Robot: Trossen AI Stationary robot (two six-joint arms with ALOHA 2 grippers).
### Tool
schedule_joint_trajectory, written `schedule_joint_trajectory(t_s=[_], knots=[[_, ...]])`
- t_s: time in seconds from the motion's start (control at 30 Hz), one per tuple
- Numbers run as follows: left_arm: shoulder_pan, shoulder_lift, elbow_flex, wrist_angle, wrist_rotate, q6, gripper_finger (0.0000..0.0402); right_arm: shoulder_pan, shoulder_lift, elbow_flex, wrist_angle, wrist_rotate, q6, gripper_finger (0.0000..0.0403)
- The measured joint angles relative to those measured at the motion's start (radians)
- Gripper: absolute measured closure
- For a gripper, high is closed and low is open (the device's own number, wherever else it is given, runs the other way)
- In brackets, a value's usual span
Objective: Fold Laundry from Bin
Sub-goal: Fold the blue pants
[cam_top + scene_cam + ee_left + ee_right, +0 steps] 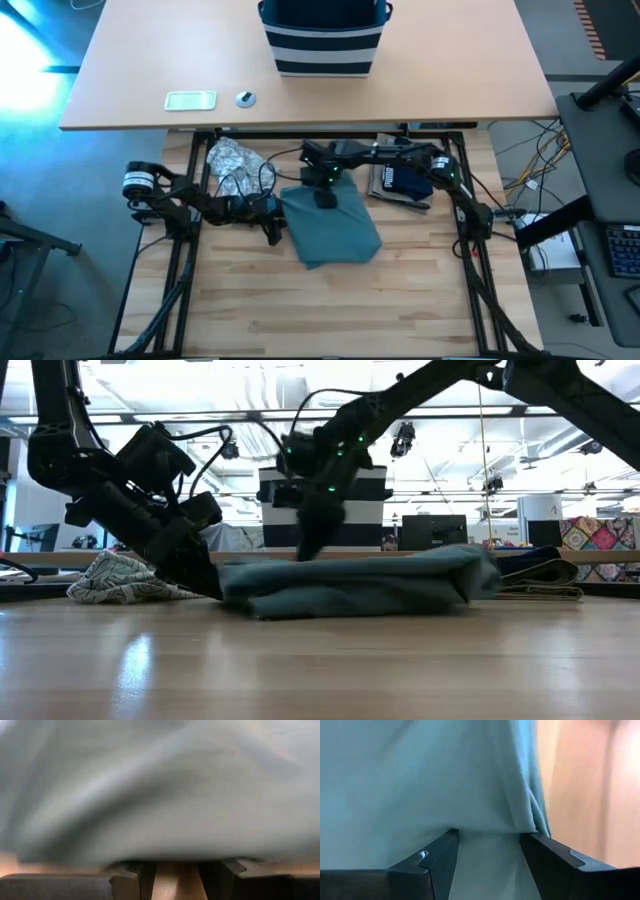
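The teal-green garment (332,230) lies folded in a thick pad on the near wooden table, its underside flat on the wood (360,588). My left gripper (274,224) comes in low from the table's left and is closed on the pad's left edge (179,867). My right gripper (325,197) slants down onto the pad's far edge, open, with teal cloth between its fingers (489,837). The grey-white patterned garment (232,166) lies crumpled at the far left. The dark navy garment (402,182) lies folded on the tan one at the far right. The bin (325,38) stands on the far table. My left gripper meets the teal garment's left edge (180,855) at a slant, from the table's left. The cloth's lower edge lies across both fingertips (131,869). Bare wood shows in the gap, but the cloth's edge is pinched at the fingertips. My right gripper comes from above and from the far side. Its open fingers (445,850) stand on either side of a strip of the pad's top layer (487,855). Whether the tips press the cloth, I cannot tell.
A small white-green card (190,100) and a round disc (245,98) lie on the far table, left of the bin. Bare wood stretches from the pad to the near edge (330,310). Black frame rails (185,250) run along both sides of the near table.
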Motion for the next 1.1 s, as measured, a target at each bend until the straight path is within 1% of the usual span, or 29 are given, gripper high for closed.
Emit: schedule_joint_trajectory(t_s=[0.1,0.13,0.2,0.3,0.4,0.5,0.6,0.7,0.77,0.9,0.97,1.03,1.1], knots=[[0.000,0.000,0.000,0.003,0.000,0.000,0.0286,0.019,0.000,-0.005,0.180,-0.007,0.002,0.0188],[0.000,0.000,0.000,0.004,0.000,0.000,0.0286,0.022,0.000,0.000,0.217,-0.007,0.003,0.0188],[0.000,0.000,0.004,-0.001,0.000,0.000,0.0286,0.030,0.000,0.021,0.229,-0.007,0.003,0.0188],[0.000,0.001,0.005,0.000,0.000,0.000,0.0286,0.034,-0.006,0.060,0.191,-0.006,0.010,0.0188],[0.000,0.000,0.005,-0.001,0.000,-0.008,0.0286,0.036,-0.017,0.115,0.063,-0.005,-0.006,0.0188],[0.000,-0.011,0.005,-0.019,0.000,-0.039,0.0286,0.030,-0.023,0.157,-0.085,-0.003,-0.058,0.0188],[0.000,-0.030,0.006,-0.056,0.000,-0.072,0.0286,0.024,-0.023,0.170,-0.176,-0.002,-0.144,0.0188],[0.000,-0.040,0.002,-0.064,-0.001,-0.098,0.0286,0.029,-0.019,0.151,-0.161,-0.005,-0.227,0.0188],[0.000,-0.042,0.002,-0.064,-0.001,-0.107,0.0286,0.038,0.002,0.127,-0.106,-0.023,-0.248,0.0188],[0.000,-0.043,0.008,-0.071,-0.002,-0.109,0.0286,0.065,0.083,0.108,0.008,-0.121,-0.235,0.0188],[0.000,-0.057,0.009,-0.089,0.002,-0.124,0.0286,0.090,0.100,0.115,0.032,-0.133,-0.232,0.0188],[0.000,-0.097,0.009,-0.150,0.035,-0.163,0.0286,0.120,0.095,0.136,0.035,-0.138,-0.238,0.0188],[0.000,-0.164,0.009,-0.254,0.115,-0.214,0.0286,0.142,0.078,0.156,0.009,-0.138,-0.238,0.0188]])
